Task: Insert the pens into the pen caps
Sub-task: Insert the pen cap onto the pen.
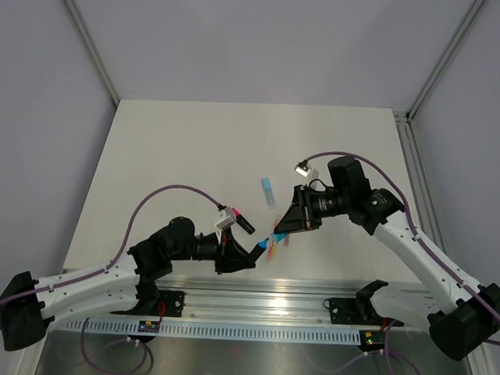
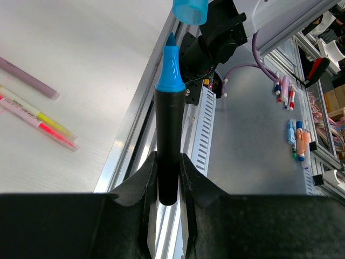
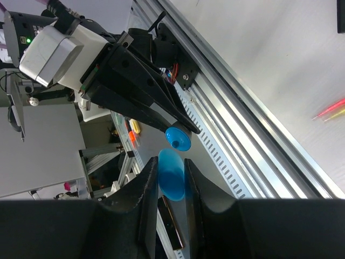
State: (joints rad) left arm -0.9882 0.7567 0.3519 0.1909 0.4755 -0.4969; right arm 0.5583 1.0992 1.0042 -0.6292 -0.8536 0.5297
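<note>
My left gripper (image 2: 168,162) is shut on a black-barrelled marker (image 2: 168,135) with a bare blue tip (image 2: 171,65), held above the table's front edge. My right gripper (image 3: 171,167) is shut on a blue pen cap (image 3: 171,177), its open end facing the marker. In the left wrist view the cap (image 2: 190,11) sits just beyond the tip and slightly to its right, with a small gap between them. In the right wrist view the tip (image 3: 178,139) shows end-on just above the cap. In the top view the left gripper (image 1: 260,244) and right gripper (image 1: 283,229) nearly meet.
A pale-blue pen (image 1: 269,192) lies on the table behind the grippers. A black marker with a pink end (image 1: 240,219) lies near my left wrist. Thin purplish (image 2: 29,78), yellow (image 2: 32,110) and red-pink (image 2: 51,128) pens lie together under the grippers. The aluminium rail (image 1: 270,300) runs along the front edge.
</note>
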